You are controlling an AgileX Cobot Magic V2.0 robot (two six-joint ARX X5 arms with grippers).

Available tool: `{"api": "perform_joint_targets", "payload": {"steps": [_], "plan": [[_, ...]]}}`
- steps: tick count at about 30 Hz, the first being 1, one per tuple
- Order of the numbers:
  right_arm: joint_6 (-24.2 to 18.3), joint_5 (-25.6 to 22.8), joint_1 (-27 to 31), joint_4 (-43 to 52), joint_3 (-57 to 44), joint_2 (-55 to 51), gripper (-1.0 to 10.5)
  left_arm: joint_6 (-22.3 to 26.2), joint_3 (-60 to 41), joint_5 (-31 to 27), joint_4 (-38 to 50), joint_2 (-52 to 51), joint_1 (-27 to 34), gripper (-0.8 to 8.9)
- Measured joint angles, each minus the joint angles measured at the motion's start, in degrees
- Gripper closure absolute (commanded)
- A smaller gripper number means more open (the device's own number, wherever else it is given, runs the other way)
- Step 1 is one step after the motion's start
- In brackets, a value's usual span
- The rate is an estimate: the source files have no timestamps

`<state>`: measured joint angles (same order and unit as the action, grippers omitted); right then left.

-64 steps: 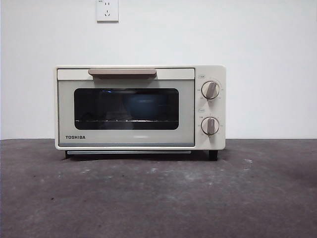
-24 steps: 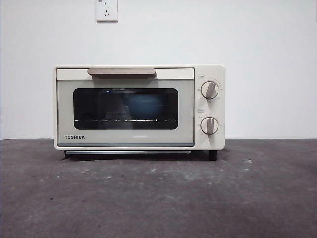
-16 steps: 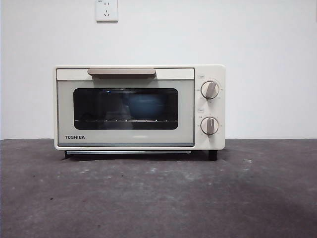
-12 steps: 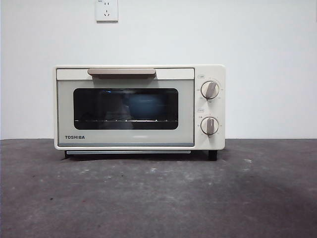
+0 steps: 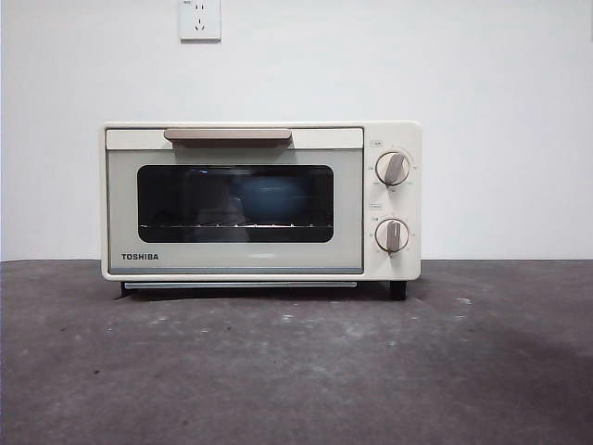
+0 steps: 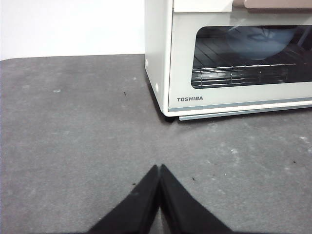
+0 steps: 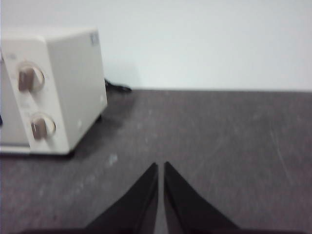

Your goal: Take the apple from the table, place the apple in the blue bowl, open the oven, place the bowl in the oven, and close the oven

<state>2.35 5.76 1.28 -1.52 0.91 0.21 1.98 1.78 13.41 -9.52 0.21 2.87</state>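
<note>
The cream-white TOSHIBA oven [image 5: 259, 199] stands in the middle of the table [image 5: 296, 362] with its door closed. Through the dark window I make out the blue bowl [image 5: 271, 197] on the wire rack; it also shows behind the glass in the left wrist view [image 6: 258, 41]. The apple is hidden from every view. My left gripper [image 6: 159, 171] hovers shut over bare table, off the oven's left front corner [image 6: 168, 73]. My right gripper [image 7: 161, 168] is shut too, over the table to the right of the oven's knob side [image 7: 48, 87]. Neither holds anything.
A white wall with a power socket [image 5: 200, 19] rises behind the oven. A black cable [image 7: 117, 87] trails out behind the oven's right side. Pale scuff marks dot the dark grey table in front.
The oven stands a few pixels further left than 2.6 s ago; over the last second nothing has visibly moved.
</note>
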Motion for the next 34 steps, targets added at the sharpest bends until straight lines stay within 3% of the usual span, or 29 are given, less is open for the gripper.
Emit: {"api": "perform_joint_targets", "payload": {"steps": [6,34], "plan": [[0.02,-0.07,0.00,-8.04,0.04,0.04,9.4,0.00,0.00,0.00,0.00,0.00,0.00,8.06],[0.00,0.09,0.00,-7.87,0.04,0.09,9.4,0.00,0.00,0.00,0.00,0.00,0.00,8.06]]}}
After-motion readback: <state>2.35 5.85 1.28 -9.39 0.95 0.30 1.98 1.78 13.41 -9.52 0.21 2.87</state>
